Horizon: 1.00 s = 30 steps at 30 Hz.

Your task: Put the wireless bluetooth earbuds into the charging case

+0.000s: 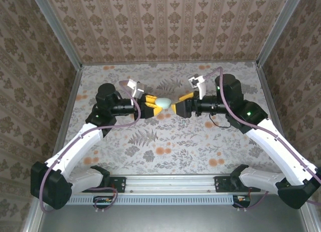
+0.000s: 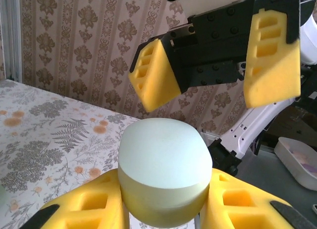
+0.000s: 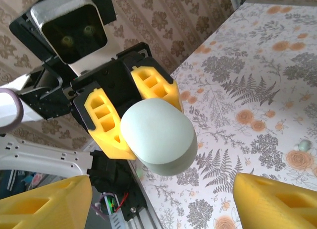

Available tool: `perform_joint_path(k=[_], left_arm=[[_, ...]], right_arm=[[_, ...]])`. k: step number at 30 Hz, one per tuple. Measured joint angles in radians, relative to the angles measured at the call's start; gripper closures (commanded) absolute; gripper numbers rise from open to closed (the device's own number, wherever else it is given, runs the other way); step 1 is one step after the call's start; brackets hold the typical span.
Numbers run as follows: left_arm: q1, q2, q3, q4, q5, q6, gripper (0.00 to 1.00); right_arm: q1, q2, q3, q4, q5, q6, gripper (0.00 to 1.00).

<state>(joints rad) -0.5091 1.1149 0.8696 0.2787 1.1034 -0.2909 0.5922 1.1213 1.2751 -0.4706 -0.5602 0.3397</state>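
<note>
Bulging smooth mint-green charging case (image 2: 163, 162)

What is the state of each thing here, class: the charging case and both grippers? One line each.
charging case: lid shut, held aloft.
left gripper: jaws shut on the charging case.
right gripper: jaws open, facing the case, not gripping it.
</note>
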Motion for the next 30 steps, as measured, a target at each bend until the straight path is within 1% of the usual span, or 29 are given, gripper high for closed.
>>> perform_joint_path(k=[5,20,30], left_arm=[[-0.001,0.0,0.001,-0.011,0.001,0.0,1.0],[-0.009,-0.012,0.004,-0.012,0.001,0.0,1.0],[-0.015,-0.012,0.004,-0.014,0.0,-0.001,1.0]], right_arm=[[0.015,0.041,-0.001,0.016,-0.02,-0.008,0.24],[0.026,0.082,-0.003,0.056,-0.024,-0.008,0.25],[0.028,0.092,0.0,0.055,-0.011,-0.002,0.29]])
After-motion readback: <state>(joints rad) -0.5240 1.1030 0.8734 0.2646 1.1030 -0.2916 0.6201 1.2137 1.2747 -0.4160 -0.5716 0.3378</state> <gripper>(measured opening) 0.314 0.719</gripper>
